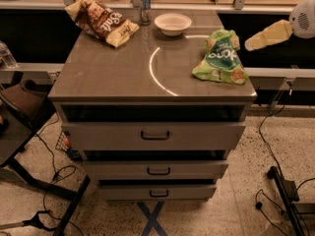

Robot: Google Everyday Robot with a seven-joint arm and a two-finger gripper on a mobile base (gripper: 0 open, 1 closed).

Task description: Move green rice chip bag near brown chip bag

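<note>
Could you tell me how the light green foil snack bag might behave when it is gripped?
Crumpled, the light green foil snack bag probably yields; puffy, likely light; it may slide on the glossy grey tabletop. The gripper hangs to its right.

The gripper (256, 40) is hovering off the right edge of the surface (108, 73), just beside the green rice chip bag (220, 58), with open air lying between them. A white bowl (173, 23) and a tall can (143, 5) are crowding the back edge, between that bag and the brown chip bag (101, 21) at the back left corner. The surface's middle and front are lying open, offering a wide lane leftward.
</note>
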